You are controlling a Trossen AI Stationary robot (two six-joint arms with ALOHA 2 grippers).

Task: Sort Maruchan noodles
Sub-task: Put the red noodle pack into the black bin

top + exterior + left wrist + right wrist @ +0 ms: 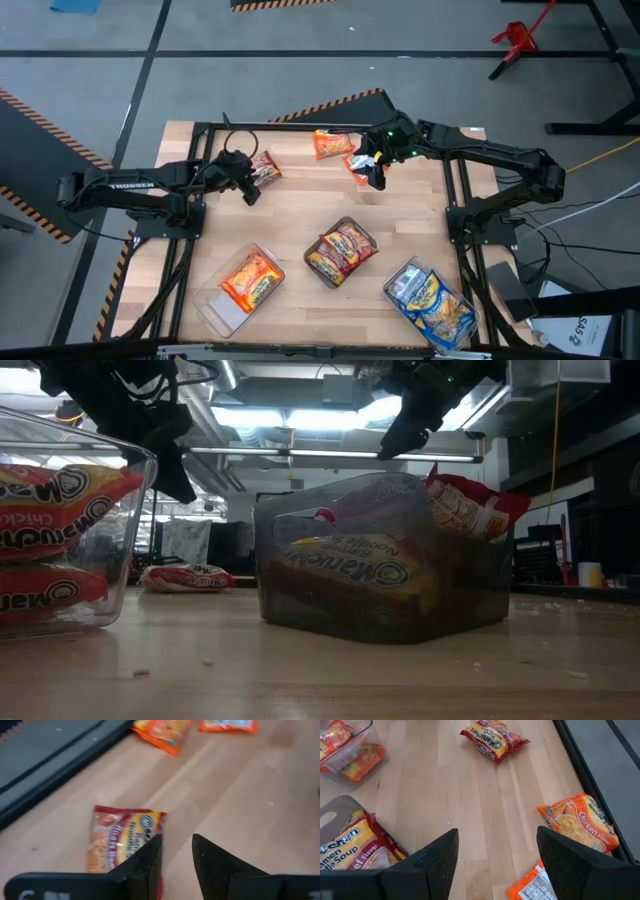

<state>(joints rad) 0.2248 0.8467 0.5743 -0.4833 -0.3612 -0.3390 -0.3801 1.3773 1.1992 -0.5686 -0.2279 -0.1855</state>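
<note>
Three loose packets lie flat at the table's far side. A dark red packet (pixel 265 168) (pixel 122 837) lies just beside my left gripper (pixel 249 190) (pixel 177 860), which hovers above the table, open by a narrow gap. An orange packet (pixel 332 143) (pixel 580 822) and a second orange packet (pixel 355 163) (pixel 532 887), back side up, lie by my right gripper (pixel 375 178) (pixel 495 865), which is raised and partly open. More packets fill two clear trays and one dark grey tray.
Two clear trays and one dark grey tray stand along the near half: one with orange packets (pixel 245 285), one with dark red packets (pixel 340 250) (pixel 380 555), one with blue-and-white packets (pixel 432 300). Bare wood lies between the grippers and the trays. A black frame rail (pixel 300 125) borders the far edge.
</note>
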